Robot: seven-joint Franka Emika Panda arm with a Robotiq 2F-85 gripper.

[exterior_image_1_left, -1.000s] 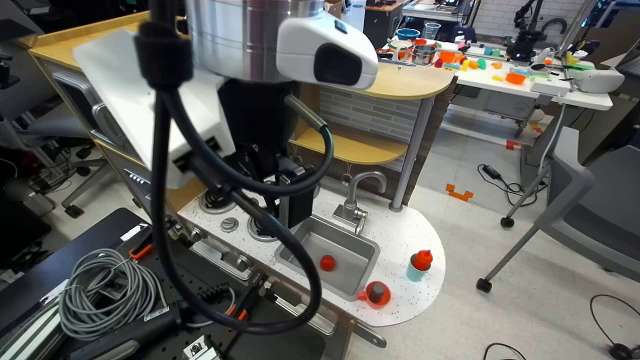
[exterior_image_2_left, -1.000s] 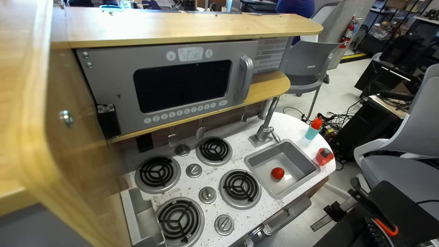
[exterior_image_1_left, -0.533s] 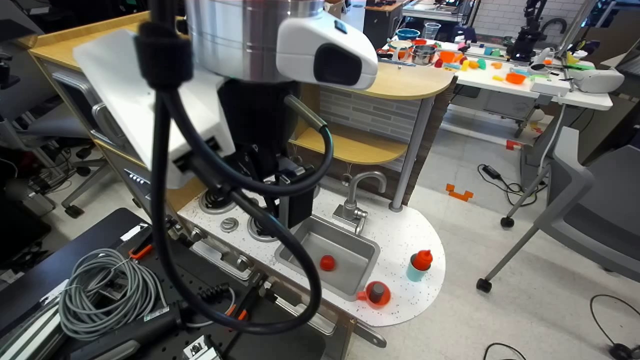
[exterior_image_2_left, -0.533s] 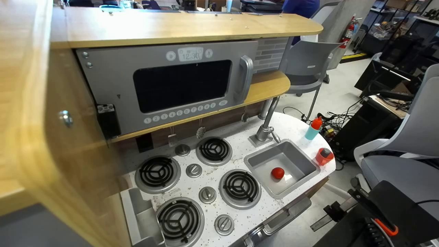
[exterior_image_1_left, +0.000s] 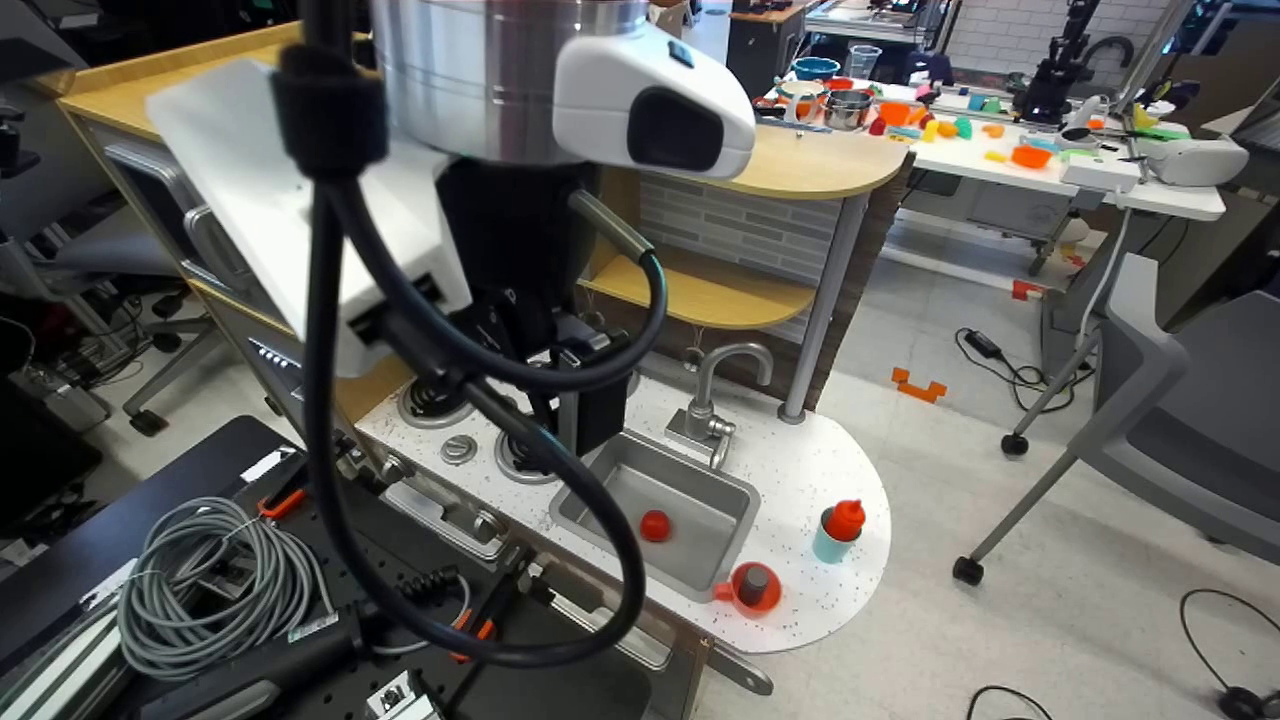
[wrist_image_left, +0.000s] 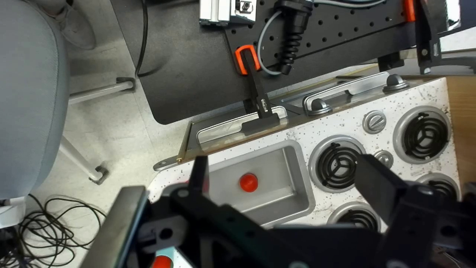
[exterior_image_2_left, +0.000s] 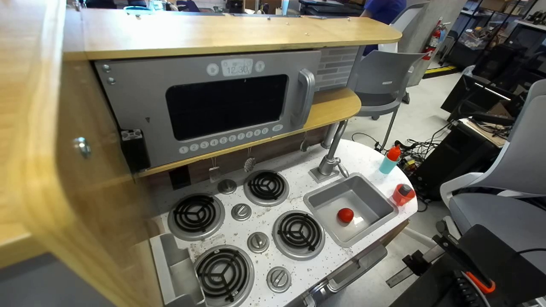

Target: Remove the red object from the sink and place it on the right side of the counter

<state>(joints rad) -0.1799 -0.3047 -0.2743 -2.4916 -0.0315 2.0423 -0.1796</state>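
Red obj (wrist_image_left: 248, 182) in sink (wrist_image_left: 271, 167) of speckled white ctr (exterior_image_1_left: 800, 470), gray chair (exterior_image_1_left: 1210, 450) on flr (exterior_image_1_left: 920, 500) nearby, fingers (wrist_image_left: 376, 184) apart.

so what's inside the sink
A round red object rests on the bottom of the sink, visible in all three views. Its underside and the spot beneath it are hidden; in the wrist view, the pincer also covers part of the sink.
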